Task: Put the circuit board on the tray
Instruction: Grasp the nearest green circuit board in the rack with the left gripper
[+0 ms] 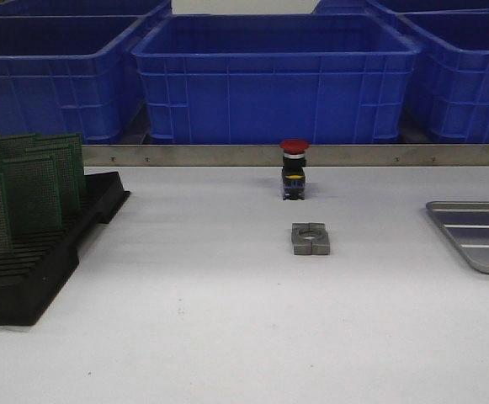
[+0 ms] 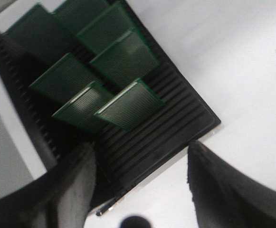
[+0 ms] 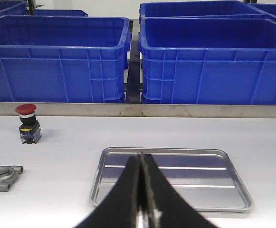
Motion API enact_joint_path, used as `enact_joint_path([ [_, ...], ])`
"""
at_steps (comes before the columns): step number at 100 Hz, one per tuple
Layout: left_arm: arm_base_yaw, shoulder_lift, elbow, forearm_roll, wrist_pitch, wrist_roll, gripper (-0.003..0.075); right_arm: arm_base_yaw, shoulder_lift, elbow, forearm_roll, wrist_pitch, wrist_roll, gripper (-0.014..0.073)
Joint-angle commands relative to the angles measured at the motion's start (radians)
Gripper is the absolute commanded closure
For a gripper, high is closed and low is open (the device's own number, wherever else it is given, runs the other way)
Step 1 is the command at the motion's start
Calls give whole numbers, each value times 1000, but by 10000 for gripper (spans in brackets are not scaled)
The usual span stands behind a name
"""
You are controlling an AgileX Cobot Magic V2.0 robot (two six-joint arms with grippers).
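Left gripper [image 2: 140,185] hangs over the black slotted rack [image 2: 142,142], jaws spread wide and empty, one dark finger [image 2: 76,185] at lower left of the left wrist view and the other at lower right. Green circuit boards [image 2: 104,76] stand tilted in the rack's slots, filling the upper left of that view; the nearest board [image 2: 128,105] sits just above the gap between the jaws, not touched by either finger. In the front view the same rack [image 1: 42,252] occupies the left edge of the white bench [image 1: 227,337], boards [image 1: 29,185] upright in its rear slots.

Right gripper [image 3: 141,199] shows at bottom centre of the right wrist view, jaws pressed together with nothing between them. Silver-grey tray [image 3: 223,202] lies flat on the bench directly beyond those closed jaws, ribbed floor bare of boards. In the front view the tray [image 1: 480,240] is cut by the right edge, well apart from the rack.

Between rack and tray, at frame centre: a red-capped push button [image 1: 294,168] and, just nearer, a grey metal clamp block [image 1: 310,238]. Blue plastic bins [image 1: 278,76] line the back behind a metal rail.
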Motion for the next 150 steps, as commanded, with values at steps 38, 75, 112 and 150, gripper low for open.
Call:
enact_joint_path([
  [38, -1, 305, -114, -79, -93, 626, 314, -7, -26, -12, 0, -74, -7, 655],
  [75, -1, 429, -156, -39, -122, 626, 314, -7, -26, -12, 0, -74, -7, 655],
  [112, -1, 453, -158, -46, -39, 626, 738, -7, -26, -12, 0, -74, -7, 655],
  [150, -1, 445, -337, -163, 262, 626, 741, -7, -26, -12, 0, -74, -7, 655],
])
